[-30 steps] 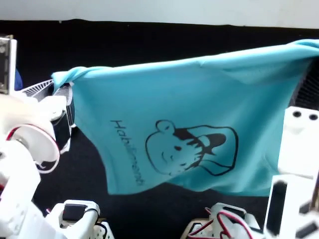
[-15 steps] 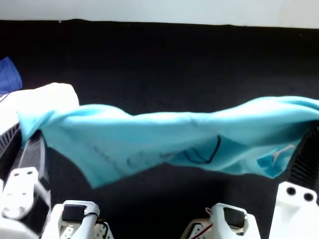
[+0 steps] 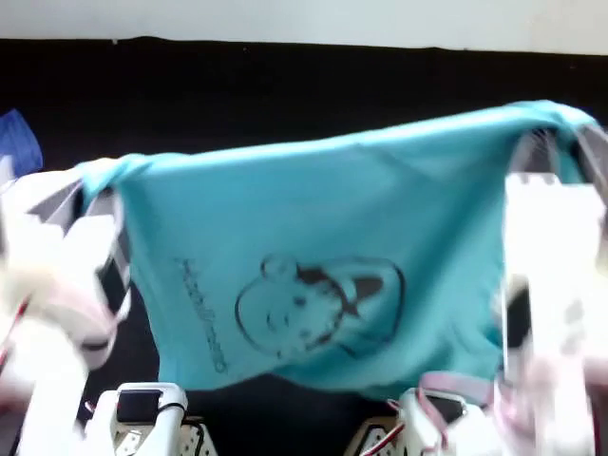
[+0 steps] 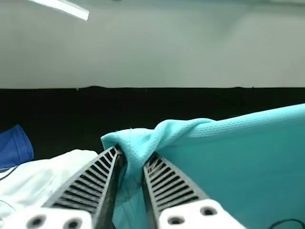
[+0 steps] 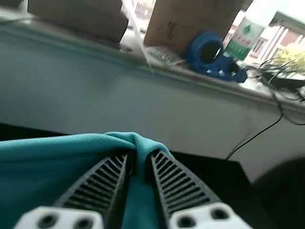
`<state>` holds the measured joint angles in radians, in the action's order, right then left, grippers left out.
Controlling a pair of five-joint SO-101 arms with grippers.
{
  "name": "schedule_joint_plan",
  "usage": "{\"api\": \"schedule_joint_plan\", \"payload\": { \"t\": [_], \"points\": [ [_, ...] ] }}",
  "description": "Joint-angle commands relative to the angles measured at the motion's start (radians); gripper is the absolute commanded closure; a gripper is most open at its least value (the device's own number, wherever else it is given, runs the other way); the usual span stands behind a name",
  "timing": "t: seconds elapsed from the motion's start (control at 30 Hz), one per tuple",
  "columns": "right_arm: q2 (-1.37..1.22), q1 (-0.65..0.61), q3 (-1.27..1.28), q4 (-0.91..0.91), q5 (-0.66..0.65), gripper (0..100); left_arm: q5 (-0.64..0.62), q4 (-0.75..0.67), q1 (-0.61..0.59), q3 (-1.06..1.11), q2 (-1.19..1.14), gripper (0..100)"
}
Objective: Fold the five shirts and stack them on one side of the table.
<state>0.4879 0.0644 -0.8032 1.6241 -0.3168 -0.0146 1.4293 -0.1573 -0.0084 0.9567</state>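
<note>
As the teal shirt (image 3: 313, 218) swings back up, it spreads wide between both arms

Half a second back it sagged low in a loose band over the black surface (image 3: 285, 95); now it hangs stretched in the air, print facing out, so I'd judge this a shake-out before laying it flat, with no fold made yet. Left tool (image 4: 133, 155) is clamped on one bunched top corner, right tool (image 5: 140, 156) clamped on the other. Beside the left arm a white cloth (image 4: 43, 171) and a blue cloth (image 4: 16, 152) lie loose on the surface, likely others of the five. On the ledge (image 5: 95, 47) behind stands a cardboard box (image 5: 190, 21); what it holds I cannot tell
</note>
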Motion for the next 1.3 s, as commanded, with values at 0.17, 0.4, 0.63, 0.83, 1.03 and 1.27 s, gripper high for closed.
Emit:
{"api": "schedule_joint_plan", "payload": {
  "t": [0.17,0.4,0.63,0.83,1.03,1.27],
  "points": [
    [-0.243,-0.036,0.374,-0.349,0.012,99.3,0.000,-0.390,-0.007,0.236,-0.340,99],
    [-0.418,-0.039,0.378,-0.421,0.012,99.3,0.000,-0.354,-0.007,-0.163,-0.796,99],
    [-0.526,-0.041,0.386,-0.311,0.012,99.3,0.000,-0.161,-0.007,-0.479,-1.181,99],
    [-0.556,-0.041,0.381,-0.240,0.012,99.3,-0.003,0.002,-0.005,-0.636,-1.340,99],
    [-0.556,-0.041,0.387,-0.090,0.012,99.3,0.006,0.201,0.012,-0.682,-1.351,99],
    [-0.555,-0.041,0.387,0.091,0.005,99.3,0.147,0.347,0.002,-0.671,-1.342,99]
  ]
}}
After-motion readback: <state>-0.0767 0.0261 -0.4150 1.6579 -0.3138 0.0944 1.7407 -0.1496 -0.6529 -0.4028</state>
